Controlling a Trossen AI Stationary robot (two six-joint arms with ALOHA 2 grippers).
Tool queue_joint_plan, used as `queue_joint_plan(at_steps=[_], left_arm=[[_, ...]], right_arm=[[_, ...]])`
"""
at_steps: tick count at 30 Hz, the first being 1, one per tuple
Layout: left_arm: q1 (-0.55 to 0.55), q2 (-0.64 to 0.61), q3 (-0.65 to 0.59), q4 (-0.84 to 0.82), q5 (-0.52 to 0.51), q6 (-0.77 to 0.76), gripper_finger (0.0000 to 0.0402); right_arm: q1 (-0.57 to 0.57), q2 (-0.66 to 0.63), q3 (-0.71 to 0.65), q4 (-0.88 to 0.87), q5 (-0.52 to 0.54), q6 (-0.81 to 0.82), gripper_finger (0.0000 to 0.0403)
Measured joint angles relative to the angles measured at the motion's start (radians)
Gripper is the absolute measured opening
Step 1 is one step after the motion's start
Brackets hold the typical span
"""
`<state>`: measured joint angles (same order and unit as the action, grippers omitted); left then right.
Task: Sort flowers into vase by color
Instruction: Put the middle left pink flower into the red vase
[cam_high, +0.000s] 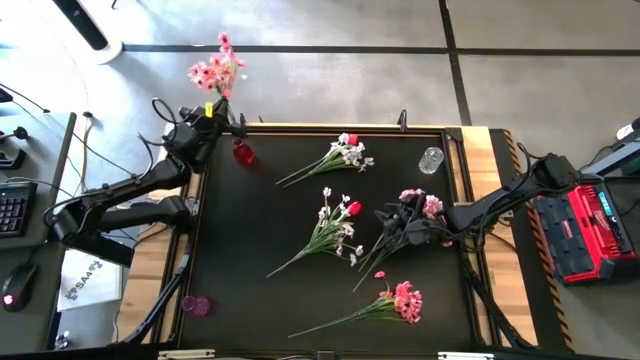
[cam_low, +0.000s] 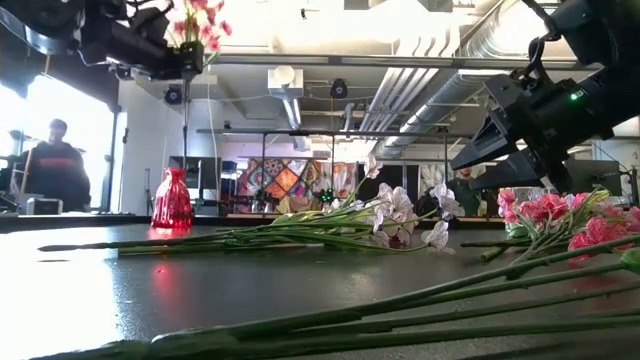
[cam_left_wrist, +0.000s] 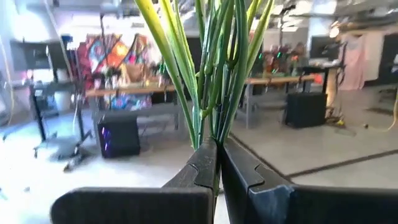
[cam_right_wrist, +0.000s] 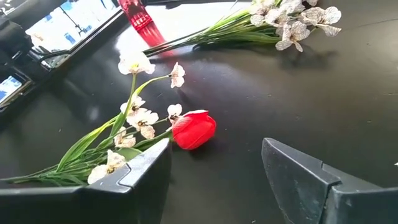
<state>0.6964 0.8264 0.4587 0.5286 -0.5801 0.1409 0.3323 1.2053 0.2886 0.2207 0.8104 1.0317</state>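
The black table top (cam_high: 300, 240) fills the middle of the high view, and two dark arms reach in over it, one from each side. The left gripper (cam_high: 215, 112) is raised above the far-left corner, its fingers (cam_left_wrist: 205, 168) pressed shut on the green stems of one pink spray (cam_high: 215, 70), whose blossoms stand upright over the floor beyond the table edge. The right gripper (cam_high: 400, 225) hangs low over the right half of the table with its fingers (cam_right_wrist: 292, 174) spread wide and holding nothing; a red tulip bud (cam_right_wrist: 193, 129) lies on the table just ahead of them. Four bunches lie flat on the table: a white spray with a red bud (cam_high: 340, 155) near the far edge, a second white spray with a red bud (cam_high: 335, 225) in the middle, a pink spray (cam_high: 425, 208) partly under the right gripper, and another pink spray (cam_high: 400, 302) toward the near edge. Three vases show: a red one (cam_high: 242, 152) standing just below the left gripper, a clear one (cam_high: 430, 160) at the far right, and a purple one (cam_high: 196, 305) at the near-left edge.
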Motion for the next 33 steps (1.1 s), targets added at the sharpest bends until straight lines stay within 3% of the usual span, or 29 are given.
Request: queue_joint_plan(at_steps=[4, 10, 24, 28, 33], left_arm=[[0.0, -0.041, 0.051, -0.093, 0.006, 0.058, 0.0], [0.0, -0.076, 0.066, -0.242, 0.075, -0.043, 0.0], [0.032, -0.066, -0.075, -0.247, 0.044, -0.147, 0.0004], [0.037, -0.066, -0.087, -0.293, 0.043, -0.197, 0.0029], [0.036, -0.066, -0.087, -0.339, 0.034, -0.268, 0.0088]], right_arm=[[-0.006, 0.0, 0.0, 0.0, 0.0, 0.003, 0.0236], [-0.007, 0.0, 0.0, 0.0, 0.009, 0.019, 0.0236], [-0.007, 0.0, 0.0, 0.017, 0.051, 0.088, 0.0236], [-0.007, 0.0, 0.0, 0.018, 0.054, 0.124, 0.0236], [-0.007, 0.0, 0.0, 0.024, 0.052, 0.123, 0.0236]])
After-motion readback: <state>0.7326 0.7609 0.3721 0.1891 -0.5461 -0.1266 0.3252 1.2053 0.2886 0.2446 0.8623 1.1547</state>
